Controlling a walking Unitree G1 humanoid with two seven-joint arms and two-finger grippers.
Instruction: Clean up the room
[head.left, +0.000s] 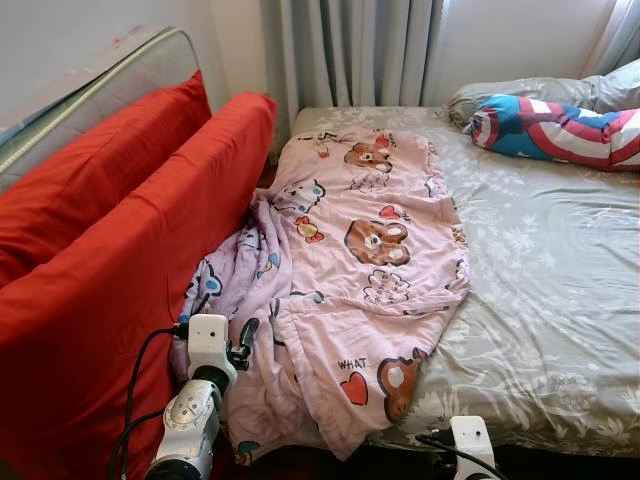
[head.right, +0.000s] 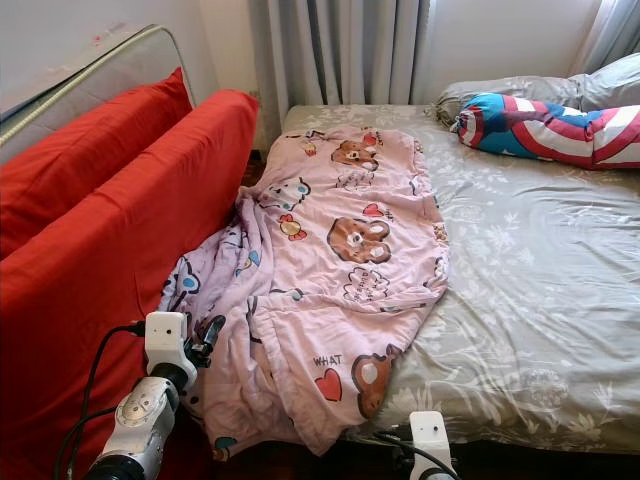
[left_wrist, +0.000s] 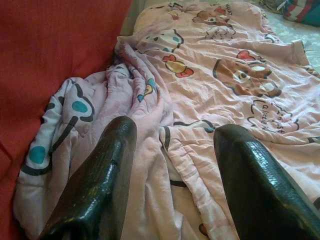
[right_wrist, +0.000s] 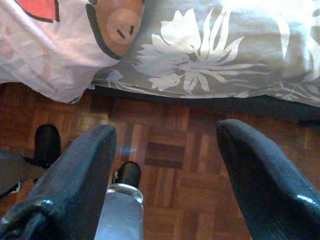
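Head views: you are facing a bed (head.left: 560, 300) with a grey floral sheet. A pink cartoon-print blanket (head.left: 370, 250) lies spread along the bed's left side, from the far end near the grey curtains (head.left: 350, 50) down to the near edge, where its bunched lower part hangs off the mattress into the gap on the left. Two red cushions (head.left: 110, 260) stand on edge just left of the blanket, touching its crumpled fold. A striped red, white and blue pillow (head.left: 560, 130) sits at the far right of the bed, well apart from the blanket. Your left gripper (head.left: 243, 345) is raised at near left, just beside the hanging part of the blanket. The top of your right arm (head.left: 470, 440) shows at the near edge, low in front of the bed.

Left wrist view: the left gripper's fingers (left_wrist: 100, 185) are spread wide with nothing between them, and the wrinkled blanket lies right beyond the tips; you cannot tell whether they touch it.

Right wrist view: your right gripper (right_wrist: 167, 150) is released, fingers apart, over the wooden parquet floor (right_wrist: 170, 150), with the bed's near edge and a blanket corner beyond.
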